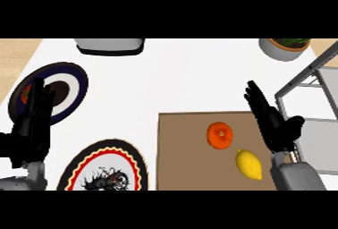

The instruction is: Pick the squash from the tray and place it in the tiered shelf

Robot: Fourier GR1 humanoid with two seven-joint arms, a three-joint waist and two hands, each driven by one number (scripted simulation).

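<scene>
Left of open right hand [272,120], squash [220,134] on tray [181,152]

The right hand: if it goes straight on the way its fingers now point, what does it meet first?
The right hand points up the view and slightly left, over bare white counter. The way looks free as far as the picture shows; the plant pot lies to the right of that line, though depth is unclear.

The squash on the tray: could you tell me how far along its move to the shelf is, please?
Nothing looks done: the orange squash lies on the brown tray beside a lemon. The right hand is open above the tray, holding nothing. Grasping, lifting and placing in the tiered shelf remain.
</scene>
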